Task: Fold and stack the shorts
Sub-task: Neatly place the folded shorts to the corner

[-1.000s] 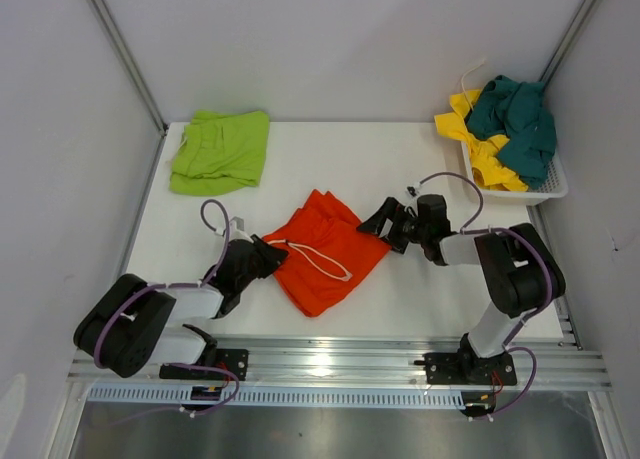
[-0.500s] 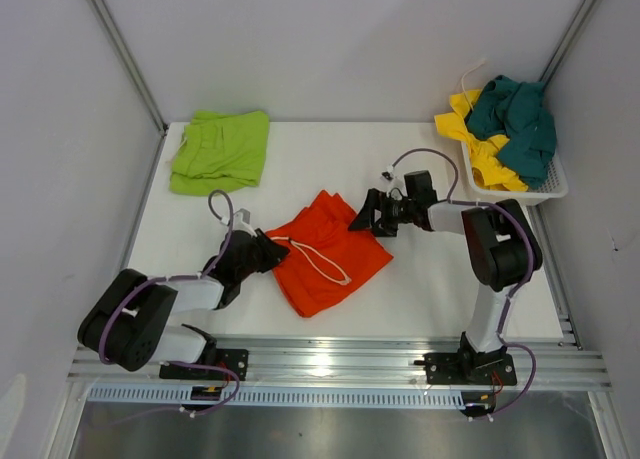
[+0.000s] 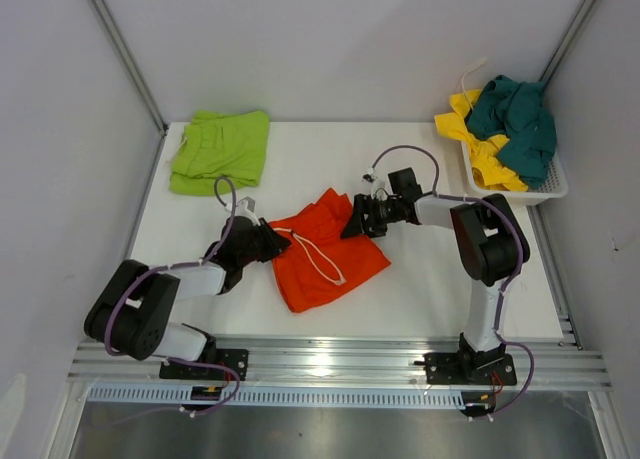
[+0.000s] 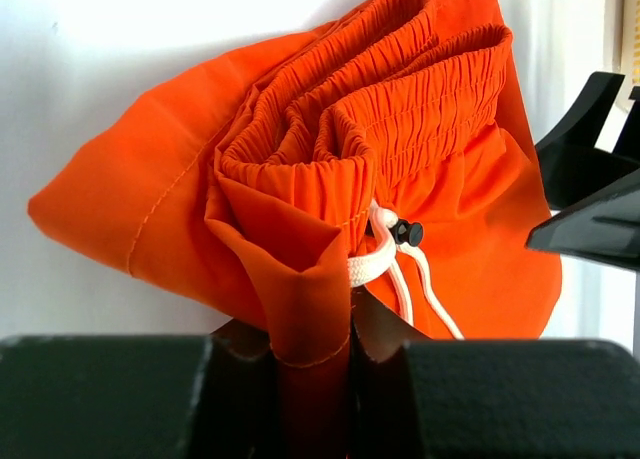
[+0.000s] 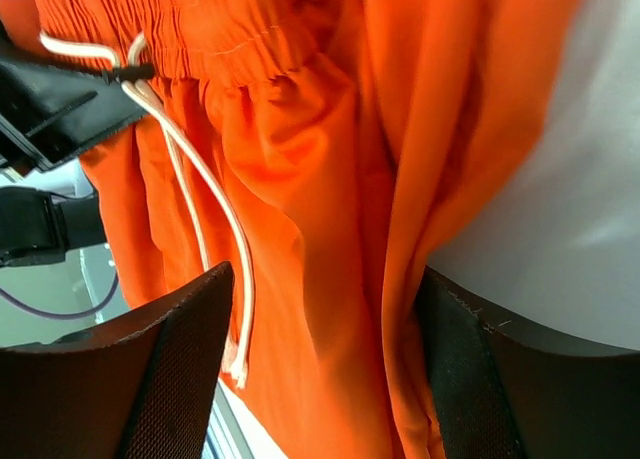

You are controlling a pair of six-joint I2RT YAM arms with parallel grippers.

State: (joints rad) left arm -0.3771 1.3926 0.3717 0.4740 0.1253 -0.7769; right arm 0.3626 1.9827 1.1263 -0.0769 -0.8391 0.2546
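Stretching low across the table (image 3: 430, 289) from the near-left base, pinching a bunched fold of the orange shorts (image 3: 325, 254) at the waistband in the left gripper (image 4: 312, 324), fingers pressed shut on the cloth, probably anchoring that end mid-table for the fold. Reaching in from the right with the forearm angled leftward, straddling the opposite edge with the right gripper (image 5: 320, 289), fingers spread apart with cloth between them, not yet nipping. Leaving the lime green pair (image 3: 220, 151) lying at the far left, likely as the stack's base, and the yellow pair (image 3: 480, 149) and dark teal pair (image 3: 520, 119) heaped in the white mesh basket (image 3: 540, 192) at the far right

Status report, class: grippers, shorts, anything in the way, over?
Left gripper: jaws shut on orange shorts. Right gripper: jaws open, straddling the cloth. Green pair folded far left. Nothing in the way.
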